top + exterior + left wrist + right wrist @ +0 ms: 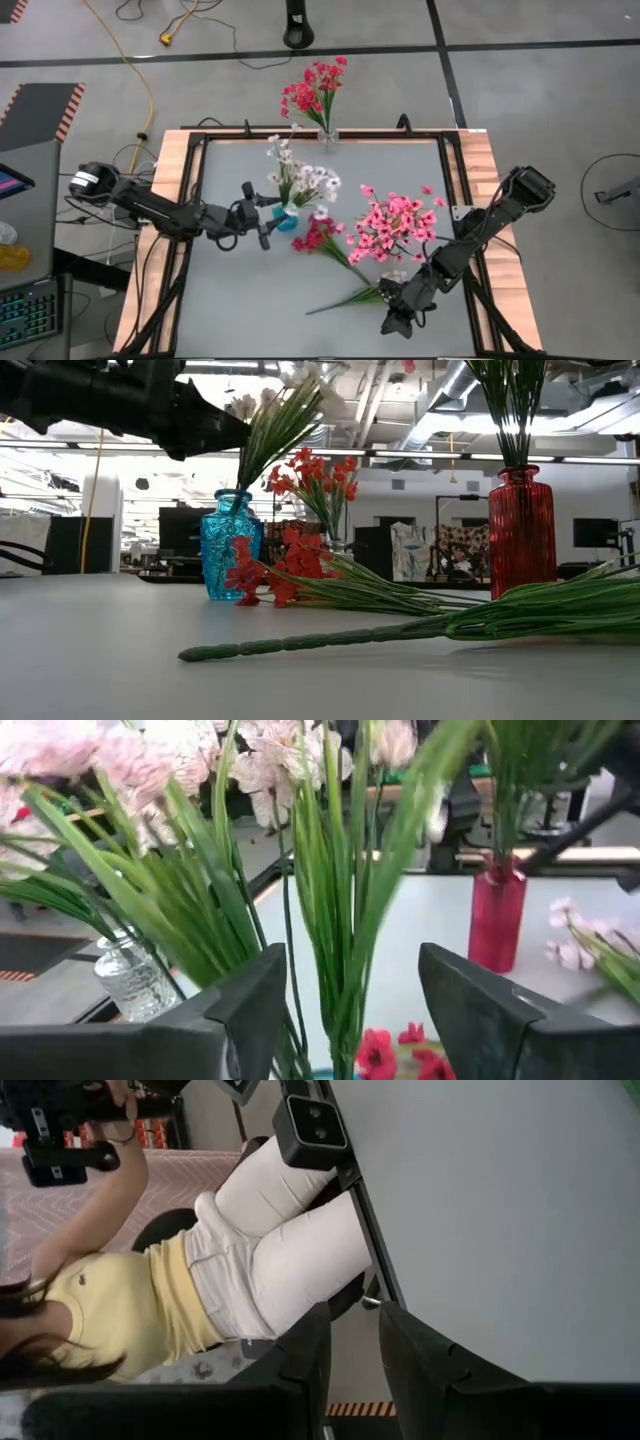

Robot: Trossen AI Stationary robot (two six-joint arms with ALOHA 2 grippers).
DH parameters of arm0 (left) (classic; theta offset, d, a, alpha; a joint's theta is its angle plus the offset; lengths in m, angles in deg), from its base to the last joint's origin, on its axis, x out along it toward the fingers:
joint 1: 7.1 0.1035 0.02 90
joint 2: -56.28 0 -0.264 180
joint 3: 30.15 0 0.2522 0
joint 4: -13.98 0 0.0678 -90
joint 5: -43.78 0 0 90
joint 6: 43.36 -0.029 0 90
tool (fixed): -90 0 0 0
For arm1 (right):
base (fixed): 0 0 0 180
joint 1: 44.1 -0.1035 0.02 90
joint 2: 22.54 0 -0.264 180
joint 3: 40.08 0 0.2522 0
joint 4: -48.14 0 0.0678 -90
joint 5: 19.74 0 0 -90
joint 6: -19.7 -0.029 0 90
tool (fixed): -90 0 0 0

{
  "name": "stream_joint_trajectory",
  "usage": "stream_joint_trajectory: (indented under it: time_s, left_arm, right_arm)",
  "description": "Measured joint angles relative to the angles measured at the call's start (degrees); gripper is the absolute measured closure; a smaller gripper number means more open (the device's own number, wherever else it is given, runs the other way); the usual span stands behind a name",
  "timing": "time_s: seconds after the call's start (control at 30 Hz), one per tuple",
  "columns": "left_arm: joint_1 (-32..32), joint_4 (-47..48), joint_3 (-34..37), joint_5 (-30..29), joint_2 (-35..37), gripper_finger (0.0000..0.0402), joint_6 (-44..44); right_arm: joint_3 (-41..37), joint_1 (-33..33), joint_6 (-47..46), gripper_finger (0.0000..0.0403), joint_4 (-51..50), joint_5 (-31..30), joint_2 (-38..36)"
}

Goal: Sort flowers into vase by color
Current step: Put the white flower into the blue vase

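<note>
White flowers (300, 175) are held in the blue vase (228, 543), red ones in the clear vase (328, 138) — the left gripper (262, 215) is seen spread apart beside the white stems. A red sprig (318, 238) is laid on the table (230, 310).

Dark jointed arms (160, 208), black pincers (262, 215)

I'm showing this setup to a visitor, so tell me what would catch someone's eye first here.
Probably the pink flowers, a big bright cluster right of the table's middle. Next, the white flowers standing in the blue vase near the centre, with the left gripper open around their green stems. A red sprig lies flat on the table beside that vase, and more red flowers stand in a clear vase at the far edge.
</note>
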State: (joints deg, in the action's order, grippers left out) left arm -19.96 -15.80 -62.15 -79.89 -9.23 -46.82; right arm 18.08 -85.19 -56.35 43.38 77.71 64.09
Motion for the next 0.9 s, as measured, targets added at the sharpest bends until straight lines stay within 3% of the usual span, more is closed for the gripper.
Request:
stream_joint_trajectory:
  time_s: [0.4, 0.6, 0.7, 0.9]
  left_arm:
    - [-4.16, 11.72, -0.02, 0.35, 12.15, 0.0177, 1.69]
    - [-8.03, 12.95, -0.02, 0.43, 14.65, 0.0177, 1.61]
    - [-10.14, 13.26, -0.02, 0.45, 14.56, 0.0177, 1.61]
    - [-13.82, 13.28, -0.02, 0.46, 14.54, 0.0177, 2.35]
  right_arm:
    - [0.00, -3.51, 0.04, 0.0286, 0.00, -0.09, 0.00]
    - [0.00, -5.38, 0.78, 0.0286, 0.02, -8.44, 0.00]
    - [0.00, -5.94, 6.18, 0.0286, 0.19, -12.12, 0.00]
    - [0.00, -6.22, 12.00, 0.0286, 0.07, -14.80, 0.00]
